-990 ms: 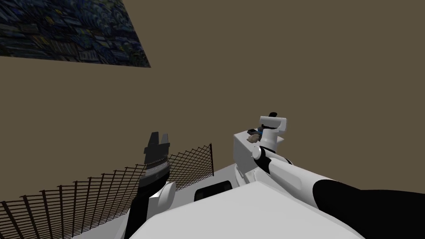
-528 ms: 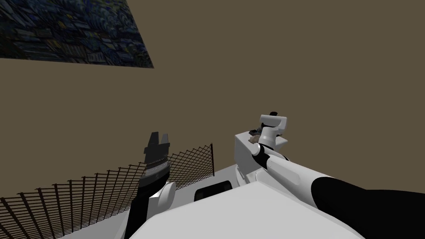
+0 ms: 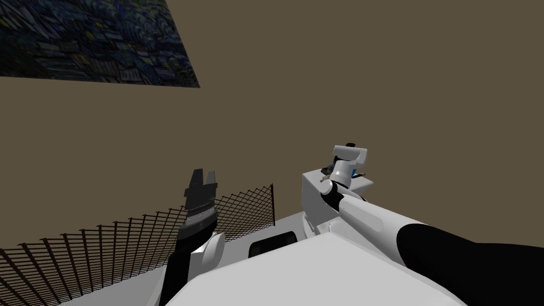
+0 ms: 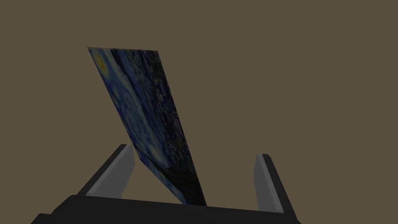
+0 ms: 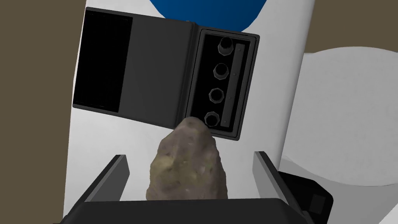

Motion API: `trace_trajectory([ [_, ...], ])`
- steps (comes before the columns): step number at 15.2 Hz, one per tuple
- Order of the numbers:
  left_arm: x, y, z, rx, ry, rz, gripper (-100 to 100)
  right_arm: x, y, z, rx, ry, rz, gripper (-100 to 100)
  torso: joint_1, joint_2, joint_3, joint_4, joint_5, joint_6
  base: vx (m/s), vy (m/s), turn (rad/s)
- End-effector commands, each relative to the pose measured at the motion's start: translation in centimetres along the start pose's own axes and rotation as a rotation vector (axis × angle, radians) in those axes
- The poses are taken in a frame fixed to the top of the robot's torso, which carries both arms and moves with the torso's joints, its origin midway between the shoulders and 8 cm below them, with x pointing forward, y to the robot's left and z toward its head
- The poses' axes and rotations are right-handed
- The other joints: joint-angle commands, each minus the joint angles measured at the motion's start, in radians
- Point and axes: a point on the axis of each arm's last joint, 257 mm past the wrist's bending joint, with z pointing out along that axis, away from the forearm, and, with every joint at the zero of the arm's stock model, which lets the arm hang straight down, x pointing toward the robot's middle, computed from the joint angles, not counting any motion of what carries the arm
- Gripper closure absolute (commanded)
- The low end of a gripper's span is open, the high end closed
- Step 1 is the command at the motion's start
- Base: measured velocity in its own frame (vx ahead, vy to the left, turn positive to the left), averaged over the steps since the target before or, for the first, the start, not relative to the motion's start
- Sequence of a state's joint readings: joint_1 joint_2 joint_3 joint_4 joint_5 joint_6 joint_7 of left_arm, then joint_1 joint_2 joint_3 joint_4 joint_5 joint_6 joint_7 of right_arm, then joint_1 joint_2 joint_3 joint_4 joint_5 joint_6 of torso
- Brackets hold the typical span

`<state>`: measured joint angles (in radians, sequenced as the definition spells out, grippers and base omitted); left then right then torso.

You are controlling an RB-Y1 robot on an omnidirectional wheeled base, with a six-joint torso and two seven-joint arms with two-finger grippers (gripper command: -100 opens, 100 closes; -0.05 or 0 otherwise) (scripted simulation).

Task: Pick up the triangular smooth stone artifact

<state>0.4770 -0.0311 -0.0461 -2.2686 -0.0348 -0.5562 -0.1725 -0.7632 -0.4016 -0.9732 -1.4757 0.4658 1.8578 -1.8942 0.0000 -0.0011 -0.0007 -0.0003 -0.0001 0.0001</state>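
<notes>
The right gripper is released, its two fingers spread wide on either side of the brownish triangular stone. The stone lies between them on the white surface, touching neither finger. Just beyond the stone's tip sits an open dark case with four sockets. The left gripper is likewise released, fingers well apart.
</notes>
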Motion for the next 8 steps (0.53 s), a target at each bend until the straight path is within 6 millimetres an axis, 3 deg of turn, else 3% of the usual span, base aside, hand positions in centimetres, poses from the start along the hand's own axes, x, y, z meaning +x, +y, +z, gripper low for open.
trace_trajectory([
  [1,0.0,0.0,0.0,0.000,0.000,0.000,0,-0.8,0.0,-0.1,-0.005,-0.030,0.018,-100,0.000,0.000,0.000,0.000,0.000,0.000,0.015,-0.008,0.029],
  [6,0.0,0.0,0.0,0.000,0.000,0.000,0,-1.2,0.2,2.1,0.003,-0.021,0.000,-100,-0.001,-0.001,-0.001,0.000,0.000,0.001,0.027,-0.007,-0.037],
  [7,0.0,0.0,0.0,0.000,0.000,0.000,0,-1.1,0.2,1.5,0.001,-0.023,0.003,-100,-0.001,-0.001,-0.001,0.000,0.000,0.000,0.020,-0.003,-0.020],
  [8,0.0,0.0,0.0,0.000,0.000,0.000,0,-1.1,0.2,1.6,0.002,-0.021,0.002,100,0.000,-0.001,-0.001,0.000,0.000,0.000,0.007,-0.001,0.000],
])
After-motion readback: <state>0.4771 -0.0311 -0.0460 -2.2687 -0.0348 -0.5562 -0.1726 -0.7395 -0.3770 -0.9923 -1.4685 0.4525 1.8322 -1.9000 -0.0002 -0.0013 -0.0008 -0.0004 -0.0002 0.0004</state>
